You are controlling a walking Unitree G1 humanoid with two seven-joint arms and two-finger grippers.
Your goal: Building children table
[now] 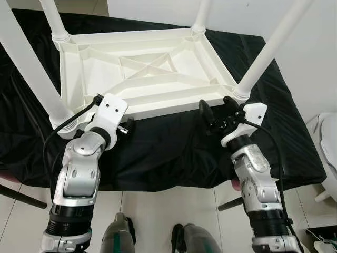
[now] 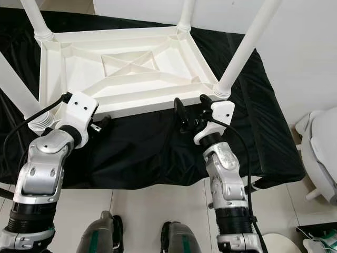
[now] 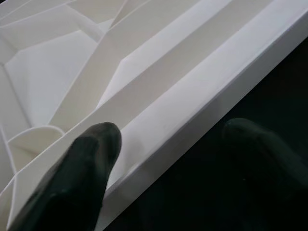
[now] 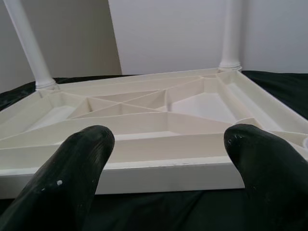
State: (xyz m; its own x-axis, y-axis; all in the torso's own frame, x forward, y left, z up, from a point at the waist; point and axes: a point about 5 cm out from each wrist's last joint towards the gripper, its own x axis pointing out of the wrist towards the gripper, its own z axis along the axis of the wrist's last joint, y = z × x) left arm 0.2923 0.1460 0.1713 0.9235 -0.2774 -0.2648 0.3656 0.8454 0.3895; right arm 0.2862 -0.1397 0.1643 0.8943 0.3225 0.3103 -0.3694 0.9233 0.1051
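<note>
Now both end effectors (image 1: 126,128) (image 1: 217,112) beside upturned table (image 1: 142,74).

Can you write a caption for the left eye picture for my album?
Robot's left gripper and right gripper reach the near edge of an upside-down white table on black cloth.

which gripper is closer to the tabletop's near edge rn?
Left. The left gripper straddles the upturned white tabletop's near rim, one finger over it, one outside. The right gripper is open just short of that rim, over the black cloth.
</note>
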